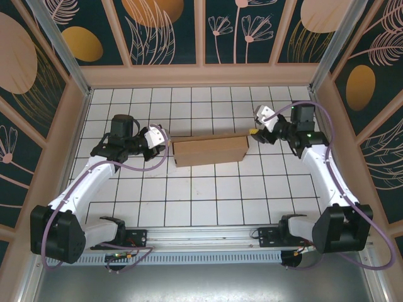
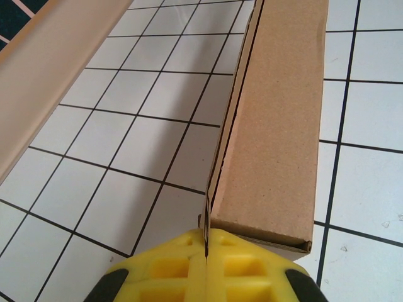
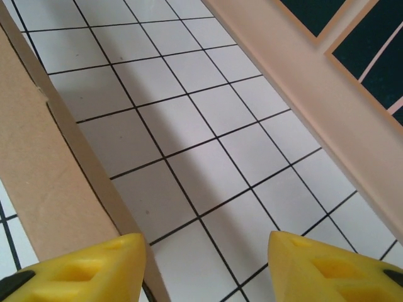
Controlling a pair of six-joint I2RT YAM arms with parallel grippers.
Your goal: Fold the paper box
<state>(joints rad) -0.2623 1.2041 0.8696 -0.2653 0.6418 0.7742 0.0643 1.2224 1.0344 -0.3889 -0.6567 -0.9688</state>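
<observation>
A white tiled table [image 1: 189,195] with black grid lines sits inside walls [image 1: 164,31] painted with pale leaves and flowers on dark teal. One paper box [image 1: 210,151], plain brown cardboard, lies lengthwise between two pincers. The left gripper [image 2: 205,242] has its two yellow fingers pressed together on the thin side flap at the box end nearest it. The right gripper [image 3: 206,242] stands with its fingers apart around bare tiles, the box's other end just beside one fingertip.
</observation>
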